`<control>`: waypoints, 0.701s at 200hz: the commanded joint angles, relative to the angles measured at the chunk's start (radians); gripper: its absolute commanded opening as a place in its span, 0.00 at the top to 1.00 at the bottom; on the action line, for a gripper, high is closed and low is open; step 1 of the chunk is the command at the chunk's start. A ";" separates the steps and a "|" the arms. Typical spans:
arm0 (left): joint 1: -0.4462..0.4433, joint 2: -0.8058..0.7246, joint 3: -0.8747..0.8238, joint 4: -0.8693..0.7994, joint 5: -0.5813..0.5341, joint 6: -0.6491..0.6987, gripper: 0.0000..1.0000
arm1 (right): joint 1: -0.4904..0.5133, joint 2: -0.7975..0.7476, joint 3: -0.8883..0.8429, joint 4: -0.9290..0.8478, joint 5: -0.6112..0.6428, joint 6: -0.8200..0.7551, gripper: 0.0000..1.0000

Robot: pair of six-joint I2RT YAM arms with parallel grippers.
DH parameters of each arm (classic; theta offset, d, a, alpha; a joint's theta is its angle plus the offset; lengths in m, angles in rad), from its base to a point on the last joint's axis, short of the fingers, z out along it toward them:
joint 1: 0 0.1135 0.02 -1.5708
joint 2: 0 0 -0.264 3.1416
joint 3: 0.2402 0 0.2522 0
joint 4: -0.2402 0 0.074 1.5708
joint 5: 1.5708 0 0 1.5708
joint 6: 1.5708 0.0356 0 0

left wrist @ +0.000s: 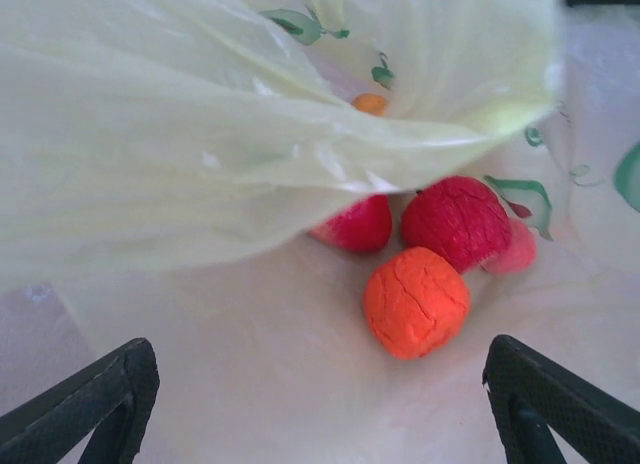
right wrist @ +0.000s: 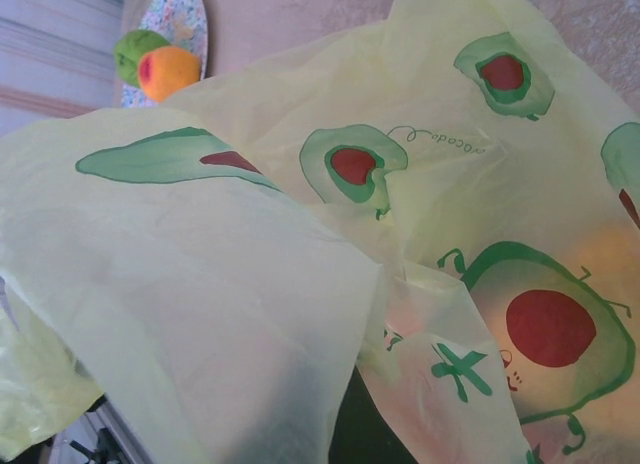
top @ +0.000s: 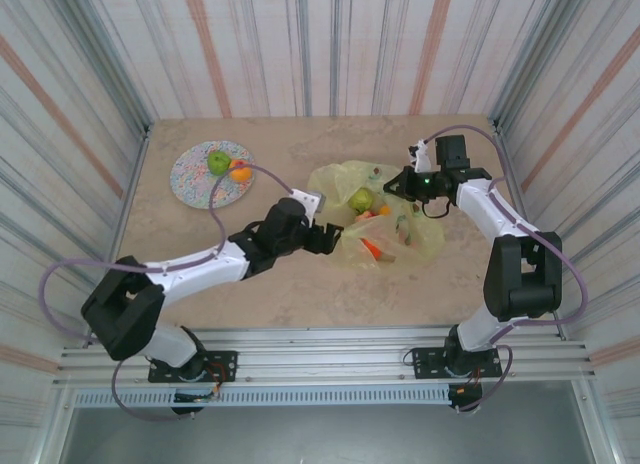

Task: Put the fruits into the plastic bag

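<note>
Left gripper (top: 326, 236) sits at the near-left mouth of the thin translucent yellow-green plastic bag printed with avocado halves (top: 412, 239). Jaws spread wide, nothing between them.

Left wrist view: black fingers (left wrist: 100, 404) flank the bag floor. Ahead lie a rough orange toy fruit (left wrist: 416, 301), a red toy fruit (left wrist: 455, 221) against it, and a second red fruit (left wrist: 355, 226) half under a sagging fold of film that overhangs the opening.

Right gripper (top: 418, 181) is at the bag's far-right edge, clenched. Film drapes across its wrist view, so whether it pinches the bag cannot be told.

A green toy fruit (top: 361, 199) shows through the bag's upper part.

Outside the bag: a round speckled plate (top: 195, 189) at far left on the beige table (top: 300, 294) carries a second green fruit (top: 218, 162) and a yellow-orange peach-like fruit (top: 241, 171). The two touch and are well apart from the bag.
</note>
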 commanded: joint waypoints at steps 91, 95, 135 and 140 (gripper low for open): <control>0.327 -0.384 -0.080 -0.186 -0.050 0.005 0.09 | -0.010 -0.023 -0.031 0.017 -0.011 -0.003 1.00; 0.348 -0.391 -0.082 -0.186 -0.054 -0.005 0.09 | -0.008 -0.026 -0.032 0.018 -0.011 0.000 1.00; 0.521 -0.390 -0.127 -0.092 -0.029 -0.090 0.08 | 0.009 -0.051 -0.037 0.023 -0.005 0.011 1.00; 0.538 -0.375 -0.125 -0.082 -0.028 -0.097 0.08 | 0.013 -0.053 -0.038 0.026 -0.004 0.012 1.00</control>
